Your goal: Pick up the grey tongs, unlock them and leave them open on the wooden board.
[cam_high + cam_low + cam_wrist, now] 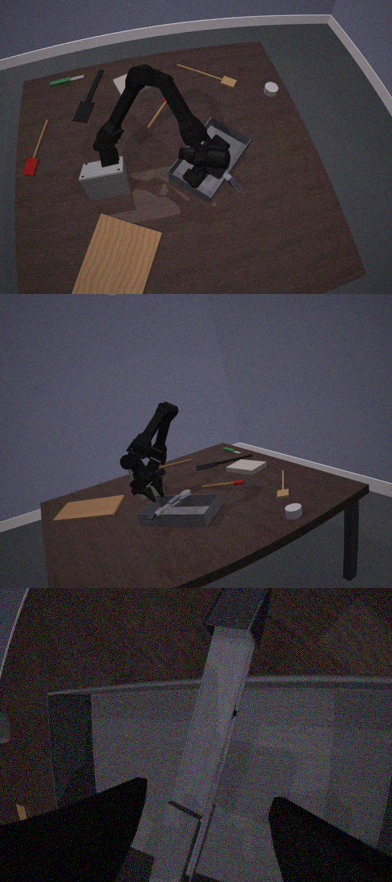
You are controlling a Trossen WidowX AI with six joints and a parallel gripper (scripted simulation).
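The grey tongs (228,176) (172,503) (215,703) rest slantwise across the roasting tin (231,131) (189,520) (72,738), arms close together, one dark end sticking out past the rim. My gripper (159,498) (210,798) is open, pointing down over the tin. In the wrist view the tongs run between the two black fingers, with a gap on each side. In the top view the arm hides most of the tongs and the fingertips. The wooden board (116,253) (92,507) lies apart from the tin with nothing on it.
A grey block (107,186) stands under the arm's base. A pale box (119,83) (247,466), a black spatula (84,111), a red-ended spatula (31,166), a green-handled tool (60,81), a wooden spatula (228,81) and a white cylinder (271,89) (293,511) lie around.
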